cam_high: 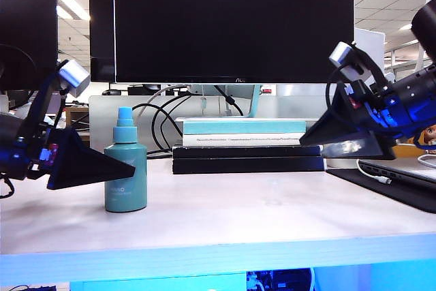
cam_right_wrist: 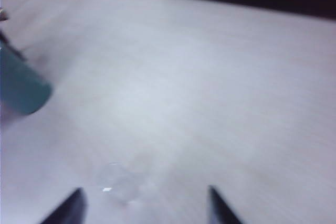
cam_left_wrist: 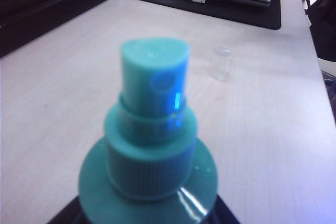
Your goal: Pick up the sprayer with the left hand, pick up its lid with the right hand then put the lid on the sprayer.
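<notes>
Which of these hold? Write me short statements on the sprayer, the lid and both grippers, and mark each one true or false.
1. The sprayer stands upright on the table. True.
2. The lid is on the sprayer's nozzle. False: it sits on the table, apart from the sprayer.
3. The right gripper has its fingers spread, holding nothing. True.
4. The left gripper is far from the sprayer. False: its fingers are right at the sprayer's body.
</notes>
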Tool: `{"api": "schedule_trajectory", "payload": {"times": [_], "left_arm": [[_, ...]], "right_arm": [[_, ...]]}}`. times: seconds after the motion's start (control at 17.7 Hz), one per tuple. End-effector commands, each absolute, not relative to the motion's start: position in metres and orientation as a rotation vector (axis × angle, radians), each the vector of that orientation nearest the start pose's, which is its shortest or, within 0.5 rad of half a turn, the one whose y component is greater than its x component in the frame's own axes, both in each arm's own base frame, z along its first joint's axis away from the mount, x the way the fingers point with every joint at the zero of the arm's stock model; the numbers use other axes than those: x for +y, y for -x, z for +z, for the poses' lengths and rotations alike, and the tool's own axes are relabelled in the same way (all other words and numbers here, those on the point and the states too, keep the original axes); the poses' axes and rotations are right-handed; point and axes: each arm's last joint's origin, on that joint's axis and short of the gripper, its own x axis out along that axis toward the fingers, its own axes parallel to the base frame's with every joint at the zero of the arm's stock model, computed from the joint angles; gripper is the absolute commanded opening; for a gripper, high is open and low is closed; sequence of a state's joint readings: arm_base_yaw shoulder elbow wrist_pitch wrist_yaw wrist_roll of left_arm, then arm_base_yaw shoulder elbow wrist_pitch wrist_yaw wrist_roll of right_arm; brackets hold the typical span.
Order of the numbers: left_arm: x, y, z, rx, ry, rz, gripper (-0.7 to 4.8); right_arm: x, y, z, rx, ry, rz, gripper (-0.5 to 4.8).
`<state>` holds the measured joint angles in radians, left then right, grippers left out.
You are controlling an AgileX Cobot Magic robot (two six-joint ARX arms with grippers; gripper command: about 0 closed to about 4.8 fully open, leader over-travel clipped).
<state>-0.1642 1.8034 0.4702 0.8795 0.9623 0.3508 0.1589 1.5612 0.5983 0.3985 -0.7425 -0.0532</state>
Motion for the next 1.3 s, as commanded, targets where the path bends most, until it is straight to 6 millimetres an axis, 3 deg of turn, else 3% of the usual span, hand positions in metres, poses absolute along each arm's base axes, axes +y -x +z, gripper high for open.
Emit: {"api": "schedule_trajectory", "payload": {"times": [0.06, 0.51, 0.79, 1.3], "left_arm": [[-0.069, -0.266, 0.101, 0.226, -0.126, -1.176, 2.68], [-0.069, -0.269, 0.103, 0.216, -0.13, -1.176, 2.68], [-0.07, -0.271, 0.096, 0.242, -0.105, -1.195, 2.68], [-0.07, -0.27, 0.089, 0.262, -0.075, -1.238, 2.68]], "right_arm": [[0.072, -0.275, 0.155, 0.515, -0.087, 0.943, 3.11], [0.077, -0.272, 0.145, 0.567, -0.029, 0.954, 3.1], [0.094, -0.267, 0.141, 0.581, 0.047, 0.973, 3.1], [0.104, -0.27, 0.131, 0.585, 0.066, 0.982, 3.05]]}}
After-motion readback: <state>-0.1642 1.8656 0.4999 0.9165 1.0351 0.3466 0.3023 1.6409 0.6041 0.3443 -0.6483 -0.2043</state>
